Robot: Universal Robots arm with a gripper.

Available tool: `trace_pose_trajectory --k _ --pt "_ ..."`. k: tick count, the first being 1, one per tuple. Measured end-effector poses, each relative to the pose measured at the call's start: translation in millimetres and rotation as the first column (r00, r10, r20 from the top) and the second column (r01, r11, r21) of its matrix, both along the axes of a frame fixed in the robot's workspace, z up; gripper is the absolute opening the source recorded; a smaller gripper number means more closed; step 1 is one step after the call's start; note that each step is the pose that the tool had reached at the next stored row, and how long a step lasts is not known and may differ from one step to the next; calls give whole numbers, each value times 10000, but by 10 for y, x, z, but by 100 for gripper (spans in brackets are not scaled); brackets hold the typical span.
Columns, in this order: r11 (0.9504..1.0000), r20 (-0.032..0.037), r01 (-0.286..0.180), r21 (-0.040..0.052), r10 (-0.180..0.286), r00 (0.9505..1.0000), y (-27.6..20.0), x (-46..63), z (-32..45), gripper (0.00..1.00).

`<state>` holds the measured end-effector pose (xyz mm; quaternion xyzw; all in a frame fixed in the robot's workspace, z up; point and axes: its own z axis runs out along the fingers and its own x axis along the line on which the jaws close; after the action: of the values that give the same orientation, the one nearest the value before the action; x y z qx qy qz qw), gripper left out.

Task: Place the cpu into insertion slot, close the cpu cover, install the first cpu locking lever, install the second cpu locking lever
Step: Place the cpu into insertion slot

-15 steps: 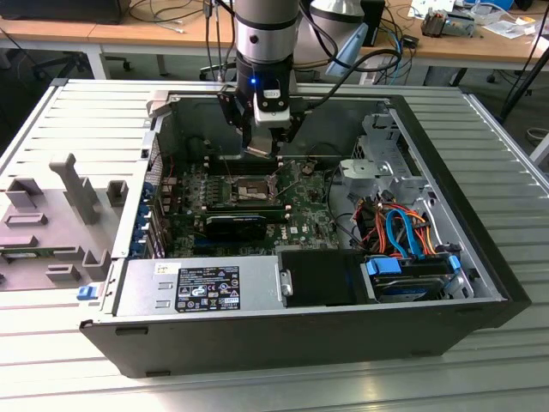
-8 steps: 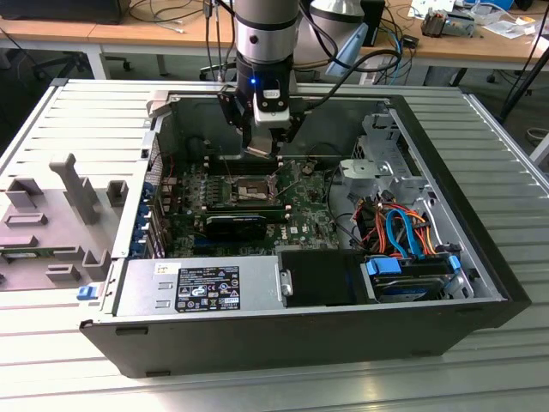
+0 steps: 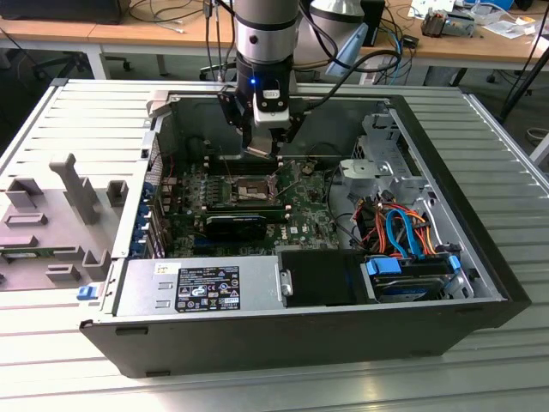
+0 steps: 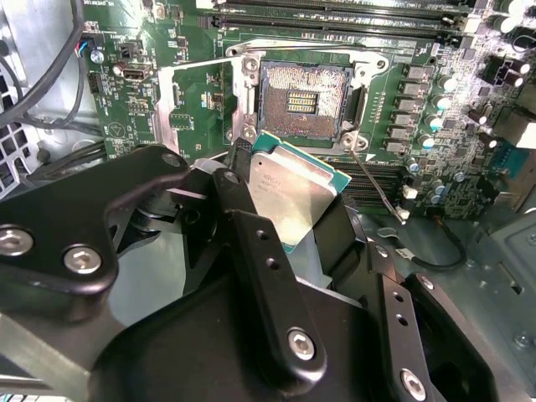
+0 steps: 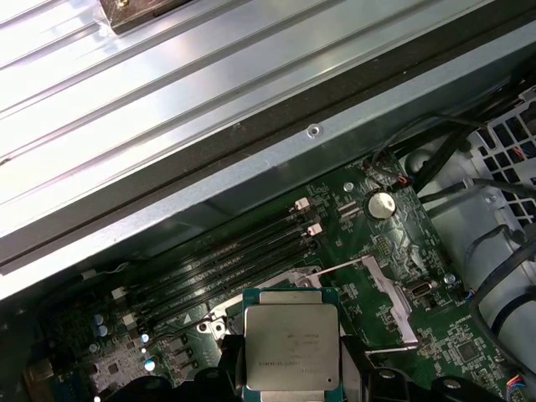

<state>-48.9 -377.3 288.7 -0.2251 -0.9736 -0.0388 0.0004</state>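
the cpu (image 4: 289, 188), silvery top showing, sits clamped by two opposite edges between the gripper's (image 4: 293, 205) black jaws, held near the bare insertion slot (image 4: 303, 100) but not in it. beside the slot, the cpu cover (image 4: 164, 107) lies swung open. the gripper's links hide part of the chip's body.

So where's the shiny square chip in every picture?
Exterior view: too small to tell; look at the pincer above the insertion slot.
Second wrist view: cpu held in the pincer, near the slot.
First wrist view: cpu near the memory slots.
Landmark: those memory slots.
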Motion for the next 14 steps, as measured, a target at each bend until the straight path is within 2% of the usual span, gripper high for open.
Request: trace_pose_trajectory --k 14 --pt "10000 0 93 0 -93 10000 0 0 -4 54"
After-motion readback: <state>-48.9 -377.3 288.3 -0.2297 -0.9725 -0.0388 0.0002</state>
